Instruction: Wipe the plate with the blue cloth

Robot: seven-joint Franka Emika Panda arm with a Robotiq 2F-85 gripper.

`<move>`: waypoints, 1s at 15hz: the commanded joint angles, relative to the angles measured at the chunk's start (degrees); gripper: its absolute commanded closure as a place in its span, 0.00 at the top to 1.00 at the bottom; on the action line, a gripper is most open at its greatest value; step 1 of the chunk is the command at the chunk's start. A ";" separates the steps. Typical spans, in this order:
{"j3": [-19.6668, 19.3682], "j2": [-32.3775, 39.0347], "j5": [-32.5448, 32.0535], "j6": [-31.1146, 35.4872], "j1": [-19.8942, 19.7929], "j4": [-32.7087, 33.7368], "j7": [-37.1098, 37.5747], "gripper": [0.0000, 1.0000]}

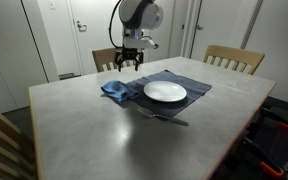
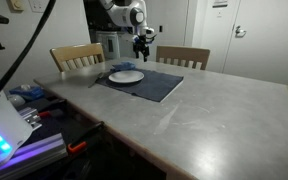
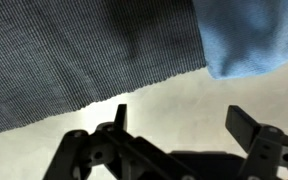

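both exterior views share the table [image 1: 84, 130] [image 2: 214, 110], from different angles; wrist looks down.

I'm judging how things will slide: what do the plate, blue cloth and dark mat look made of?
Plate: likely glazed ceramic, smooth plain white; plastic possible. Blue cloth: soft matte fabric, crumpled in folds. Dark mat: woven textile, fine ribbed weave seen in the wrist view.

On table [image 1: 104, 135]: placemat [image 1: 197, 85] w/ plate [image 1: 165, 92] on it, cloth [image 1: 115, 91] just beside plate.
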 commanded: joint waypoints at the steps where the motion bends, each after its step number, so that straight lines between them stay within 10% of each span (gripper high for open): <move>1: -1.08 1.29 -1.68 -0.98 1.14 1.10 1.66 1.00; 15: 0.00 0.79 -0.63 -0.18 0.43 0.16 0.53 1.00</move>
